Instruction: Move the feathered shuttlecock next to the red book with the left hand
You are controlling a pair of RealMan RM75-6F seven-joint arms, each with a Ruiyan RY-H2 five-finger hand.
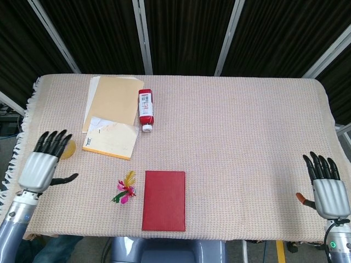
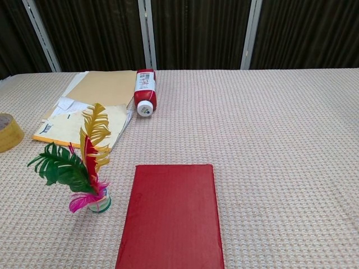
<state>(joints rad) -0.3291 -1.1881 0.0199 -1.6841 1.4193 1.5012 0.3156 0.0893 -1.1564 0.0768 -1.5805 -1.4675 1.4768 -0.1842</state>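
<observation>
Counting what you had on the table: one shuttlecock, one red book, one red bottle lying on its side, one roll of tape, and a stack of papers — a yellow pad over a tan folder. A woven beige cloth covered the table, with dark curtains behind. Your left hand sat at the table's left edge, fingers spread, holding nothing — well apart from the shuttlecock, which stood upright just beside the book's left edge. Your right hand was likewise spread and empty near the right front corner.
</observation>
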